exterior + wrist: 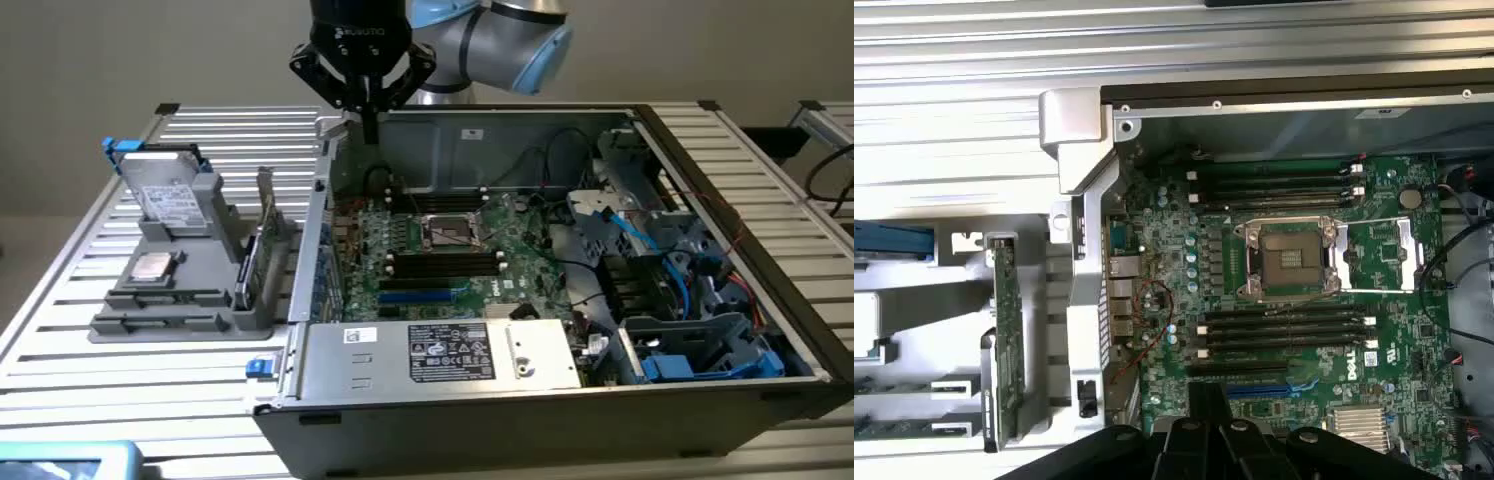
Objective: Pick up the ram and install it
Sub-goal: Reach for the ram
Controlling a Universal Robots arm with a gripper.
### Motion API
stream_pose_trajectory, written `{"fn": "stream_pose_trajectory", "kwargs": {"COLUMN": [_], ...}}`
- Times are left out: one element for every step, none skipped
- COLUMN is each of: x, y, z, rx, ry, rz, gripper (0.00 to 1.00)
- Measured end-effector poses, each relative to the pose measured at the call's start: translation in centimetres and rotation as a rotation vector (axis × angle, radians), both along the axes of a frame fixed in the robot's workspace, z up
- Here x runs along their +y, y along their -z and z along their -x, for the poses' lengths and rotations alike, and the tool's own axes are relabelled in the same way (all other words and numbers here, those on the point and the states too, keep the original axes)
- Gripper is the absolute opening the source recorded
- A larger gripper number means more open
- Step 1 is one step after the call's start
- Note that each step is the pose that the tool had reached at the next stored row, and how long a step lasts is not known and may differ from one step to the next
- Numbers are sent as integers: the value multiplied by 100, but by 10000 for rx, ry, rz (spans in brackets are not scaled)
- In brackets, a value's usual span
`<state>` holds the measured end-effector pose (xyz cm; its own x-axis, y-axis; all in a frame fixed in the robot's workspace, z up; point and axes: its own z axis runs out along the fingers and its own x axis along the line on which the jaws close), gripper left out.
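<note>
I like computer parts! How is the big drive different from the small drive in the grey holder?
The big drive stands upright, while the small drive lies down. The big drive is clearly larger than the small drive. The big drive has blue plastic behind it, and the small drive has none. Both are silver and sit in the holder, outside the case.

You're at a robotics lab bench. Signs: ribbed aluminium slatted table [120,390], plain beige wall [160,50] behind; grey-and-blue jointed robot arm [514,35] above the far edge; opened black desktop computer case [561,425] baring its green motherboard [518,275]; grey plastic parts fixture [174,320] by the edge at the exterior view's left.
</note>
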<state>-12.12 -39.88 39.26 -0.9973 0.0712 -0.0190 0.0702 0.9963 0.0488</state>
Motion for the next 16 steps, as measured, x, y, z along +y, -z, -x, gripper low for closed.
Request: {"fn": "stream_pose_trajectory", "kwargs": {"x": [0, 0, 0, 0, 0, 0, 0, 0, 0, 0, 0, 0, 0, -3, -10, -20], "y": [0, 0, 0, 0, 0, 0, 0, 0, 0, 0, 0, 0, 0, -1, -1, 0], "z": [0, 0, 0, 0, 0, 0, 0, 0, 0, 0, 0, 1, 6, 15, 28, 46], "rx": [0, 1, 0, 0, 0, 0, 0, 0, 0, 0, 0, 0, 0, 2, 2, 1], "ry": [0, 0, 0, 0, 0, 0, 0, 0, 0, 0, 0, -1, 1, 1, 0, 0], "rz": [0, 0, 0, 0, 0, 0, 0, 0, 0, 0, 0, -1, 1, 2, 2, 1], "gripper": [11, 11, 11, 11, 11, 11, 11, 11, 11, 11, 11, 11, 11, 11, 11, 11]}}
